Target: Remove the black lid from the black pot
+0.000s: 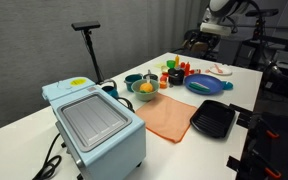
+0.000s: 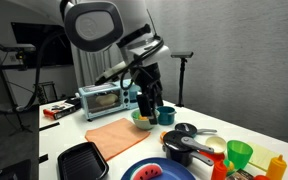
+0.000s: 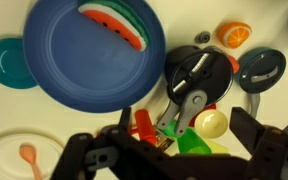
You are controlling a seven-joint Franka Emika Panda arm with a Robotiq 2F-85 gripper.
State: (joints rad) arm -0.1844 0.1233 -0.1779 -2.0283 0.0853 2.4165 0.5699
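The black lid [image 3: 214, 62] sits on the black pot and hides most of it in the wrist view; a silver handle lies across it. In an exterior view the lid [image 2: 184, 130] rests on the pot [image 2: 180, 150] near the table's close end. My gripper [image 3: 183, 114] is open and empty, and it hangs above the lid without touching it. Its dark fingers frame the handle, some red and green toy pieces and a pale bowl. The gripper also shows in both exterior views [image 1: 202, 38] [image 2: 149, 100].
A blue plate [image 3: 84, 50] with a watermelon slice lies beside the pot. Teal cups [image 3: 4, 62], an orange fruit [image 3: 234, 35] and a white plate with a spoon [image 3: 4, 160] surround it. A grill pan [image 1: 212, 120], orange cloth [image 1: 164, 115] and toaster oven [image 1: 94, 125] stand further off.
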